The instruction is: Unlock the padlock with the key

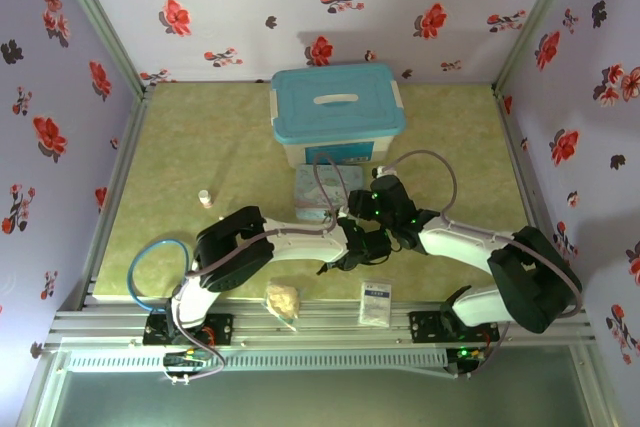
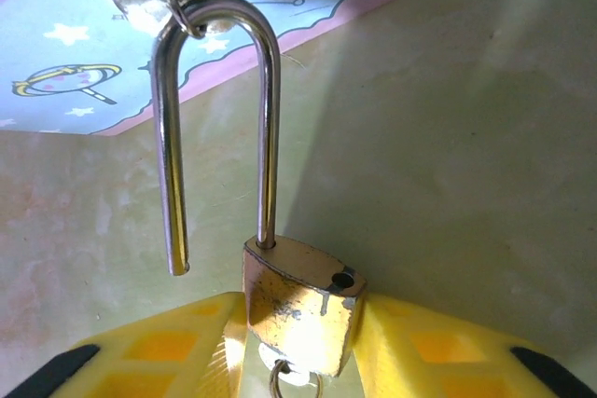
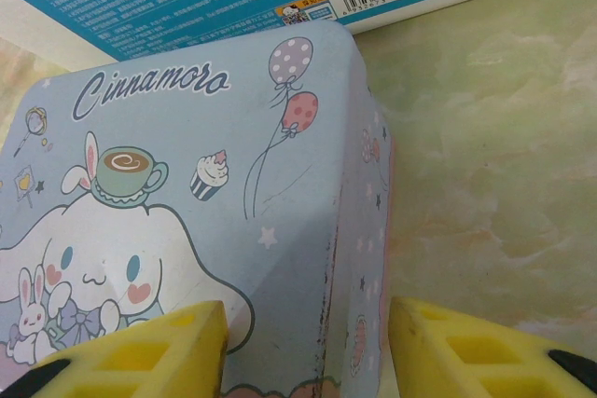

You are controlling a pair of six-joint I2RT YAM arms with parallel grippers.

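Left jaws pinch padlock (image 2: 300, 309) body (shackle (image 2: 269, 137) open).

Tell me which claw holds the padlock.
The left claw: its yellow fingers clamp the brass padlock, shackle open; the right claw is open near the tin.

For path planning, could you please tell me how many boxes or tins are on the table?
2. A blue-lidded storage box stands at the far middle of the table; a cartoon-print tin sits just in front of it, nearer the arms' bases. Smaller ones may be hidden.
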